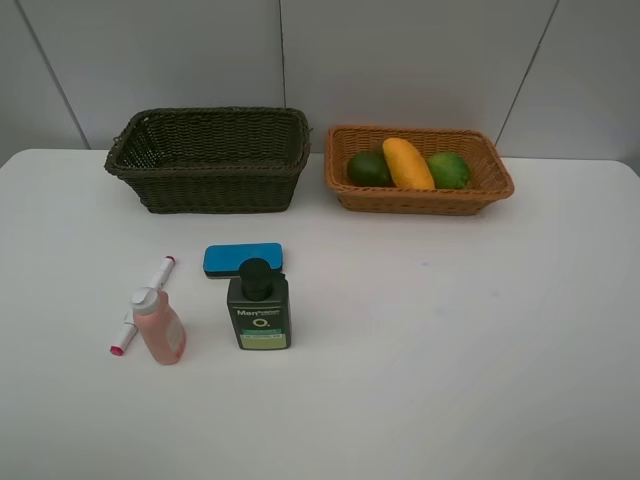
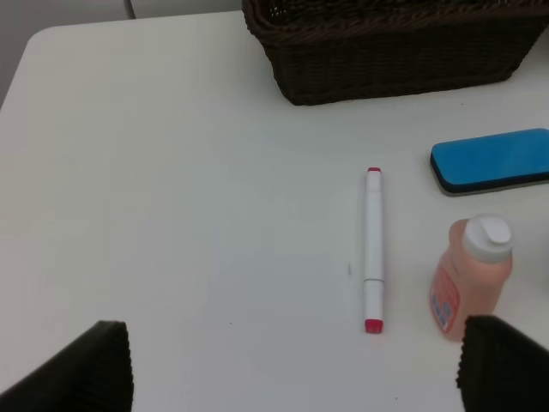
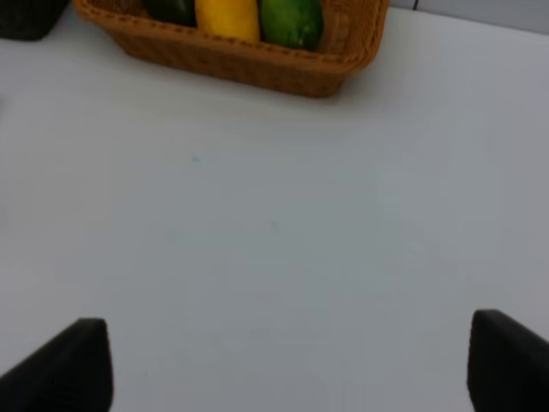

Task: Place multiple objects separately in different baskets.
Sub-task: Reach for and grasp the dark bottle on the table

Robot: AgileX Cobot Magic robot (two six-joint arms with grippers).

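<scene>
Left side: left claw [image 2: 296, 369] spread wide and holding nothing, over the white table [image 1: 450, 380]. At back, dark basket [image 1: 215, 190]. In front of it, marker [image 1: 160, 273] lying flat, just beside pink bottle [image 1: 160, 330] standing upright. Next, blue eraser [image 1: 242, 258] lying flat, with green pump bottle [image 1: 259, 312] just in front. Right side, at back: orange basket [image 1: 420, 200] holding avocado [image 1: 368, 168], mango [image 1: 408, 163] and green fruit [image 1: 449, 170] side by side. Far right: right claw [image 3: 287, 365] likewise spread wide, empty, over bare table near that basket.
</scene>
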